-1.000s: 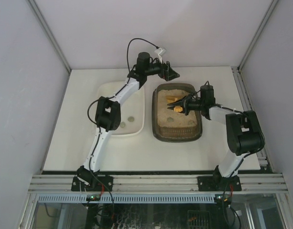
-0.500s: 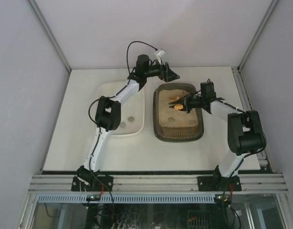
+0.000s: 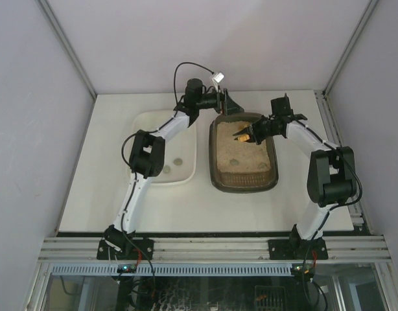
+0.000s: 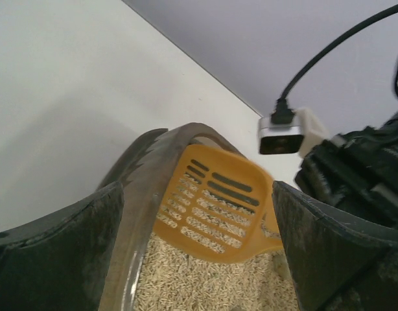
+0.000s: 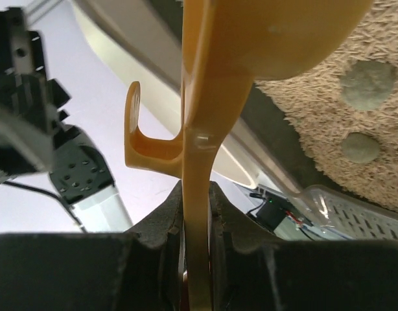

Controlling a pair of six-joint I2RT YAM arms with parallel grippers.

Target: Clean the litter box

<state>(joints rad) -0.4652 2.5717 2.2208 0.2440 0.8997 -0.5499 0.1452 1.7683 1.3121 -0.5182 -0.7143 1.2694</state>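
The litter box [image 3: 271, 170], a dark tray of beige litter, lies mid-table. My right gripper [image 3: 256, 132] is shut on the handle of an orange slotted scoop [image 3: 240, 137] and holds it over the box's far end. In the right wrist view the scoop handle [image 5: 199, 162] is pinched edge-on in the right gripper [image 5: 198, 214], with two grey clumps [image 5: 367, 84] on the litter beyond. My left gripper [image 3: 228, 103] is open at the box's far left corner. In the left wrist view the left gripper [image 4: 199, 259] straddles the box rim [image 4: 144, 188], its fingers wide apart, and the scoop [image 4: 215, 207] is empty.
A white tub [image 3: 142, 123] stands left of the litter box, with two small grey clumps [image 3: 178, 161] in it. Both arms reach across toward the far side of the table. Walls close in the table at the back and sides.
The right gripper has carried the scoop from the middle of the litter toward the box's far end. The left gripper has shifted slightly toward the box's far rim.
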